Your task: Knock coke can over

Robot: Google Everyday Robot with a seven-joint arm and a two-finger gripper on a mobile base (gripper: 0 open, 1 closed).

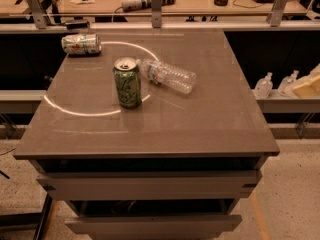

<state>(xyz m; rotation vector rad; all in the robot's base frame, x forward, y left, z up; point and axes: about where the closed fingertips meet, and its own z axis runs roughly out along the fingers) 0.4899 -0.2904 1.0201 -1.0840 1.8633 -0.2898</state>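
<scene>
A green can (127,82) stands upright on the grey table (210,124), left of centre. At the back left corner a silvery can (81,43) with green and red marks lies on its side. Neither can shows coke markings, so the coke can is out of view. A clear plastic bottle (167,75) lies on its side just right of the green can, its cap end close to it. My gripper (309,84) shows only as a pale beige part at the right edge of the view, beyond the table and far from the cans.
A white ring of light is reflected on the tabletop around the green can. Two small white bottles (263,85) stand on a low ledge to the right. A workbench with tools (145,1) and metal posts runs behind the table. Below the tabletop are drawers (150,186).
</scene>
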